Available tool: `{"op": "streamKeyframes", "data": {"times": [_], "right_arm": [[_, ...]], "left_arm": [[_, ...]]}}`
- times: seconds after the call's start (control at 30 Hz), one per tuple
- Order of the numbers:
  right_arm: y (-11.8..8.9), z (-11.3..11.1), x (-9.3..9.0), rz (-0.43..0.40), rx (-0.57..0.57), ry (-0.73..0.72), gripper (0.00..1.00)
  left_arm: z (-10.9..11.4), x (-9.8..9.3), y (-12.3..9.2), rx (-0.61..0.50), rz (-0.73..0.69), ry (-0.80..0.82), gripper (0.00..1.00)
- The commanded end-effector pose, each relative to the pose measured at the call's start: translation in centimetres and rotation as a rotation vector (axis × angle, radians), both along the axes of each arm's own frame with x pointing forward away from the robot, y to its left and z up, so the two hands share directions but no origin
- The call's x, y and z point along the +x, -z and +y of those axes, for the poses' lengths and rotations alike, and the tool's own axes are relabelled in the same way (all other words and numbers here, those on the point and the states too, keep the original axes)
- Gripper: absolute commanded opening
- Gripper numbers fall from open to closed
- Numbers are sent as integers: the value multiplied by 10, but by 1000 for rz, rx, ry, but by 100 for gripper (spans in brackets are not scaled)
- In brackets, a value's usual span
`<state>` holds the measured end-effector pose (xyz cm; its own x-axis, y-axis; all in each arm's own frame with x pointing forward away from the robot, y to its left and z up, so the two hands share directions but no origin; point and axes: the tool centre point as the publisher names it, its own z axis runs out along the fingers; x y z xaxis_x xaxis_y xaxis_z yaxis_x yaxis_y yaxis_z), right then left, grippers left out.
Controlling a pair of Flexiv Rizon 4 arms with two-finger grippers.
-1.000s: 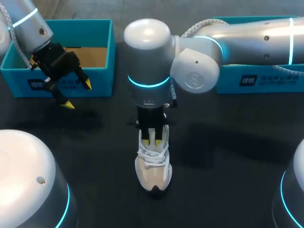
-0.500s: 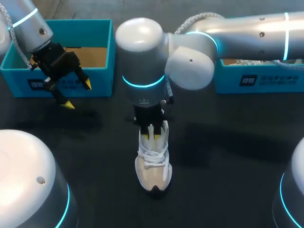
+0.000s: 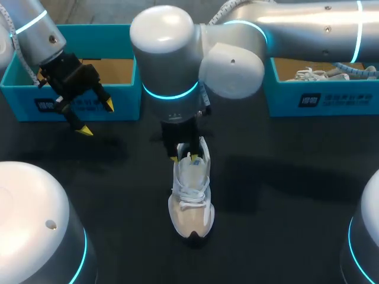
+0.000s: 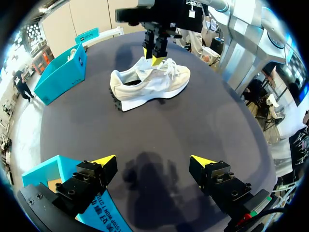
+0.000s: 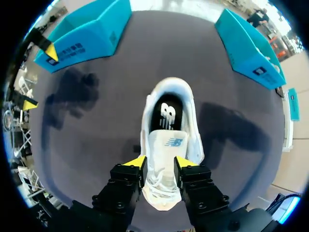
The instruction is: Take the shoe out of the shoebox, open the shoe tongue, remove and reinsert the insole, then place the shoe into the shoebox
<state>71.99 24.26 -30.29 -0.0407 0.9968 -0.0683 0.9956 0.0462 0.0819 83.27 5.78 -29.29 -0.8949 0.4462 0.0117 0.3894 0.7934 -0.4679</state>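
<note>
**A:** how's that shoe (image 3: 190, 210) gonna handle? it's sitting upright mid-bench (image 3: 284, 195), out of the shoebox (image 3: 127, 97).

**B:** light imo, floppy up top, stiffer at the sole. the tongue (image 5: 166, 142) is the soft bit to grab. right gripper (image 5: 161, 163) points straight down over it, fingers narrow, looks like they're pinching it. left gripper (image 4: 153, 160) hangs by the shoebox, fingers wide, holding nothing.
</note>
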Motion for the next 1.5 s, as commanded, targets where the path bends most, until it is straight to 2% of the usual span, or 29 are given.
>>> {"op": "streamKeyframes", "data": {"times": [0.03,0.1,0.13,0.17,0.2,0.27,0.4,0.47,0.53,0.7,0.8,1.07,1.5], "right_arm": [[-12,-8,2,-13,21,-31,43],[-15,-9,6,-13,25,-57,48],[-17,-10,7,-14,29,-72,65],[-19,-11,9,-12,29,-82,93],[-20,-11,10,-13,37,-107,100],[-24,-13,13,-23,61,-167,100],[-31,-16,18,-32,35,-287,100],[-35,-16,21,-41,53,-394,100],[-36,-17,26,-9,7,-435,100],[-37,-19,34,23,33,-687,100],[-39,-21,39,36,33,-792,100],[-45,-25,45,-18,84,-1073,100],[-45,-25,45,-18,84,-1073,100]], "left_arm": [[0,-1,0,2,-1,-1,100],[0,-1,0,2,-1,-1,100],[0,-1,0,2,-1,-1,100],[0,-1,0,2,-1,-1,100],[0,-1,0,2,-1,-1,100],[0,-1,0,2,-1,-1,100],[0,-1,0,2,-1,-1,100],[0,-1,0,2,-1,-1,100],[0,-1,0,2,-1,-1,100],[0,-1,0,2,-1,-1,100],[0,-1,0,2,-1,-1,100],[0,-1,0,2,-1,-1,100],[0,-1,0,2,-1,-1,100]]}}
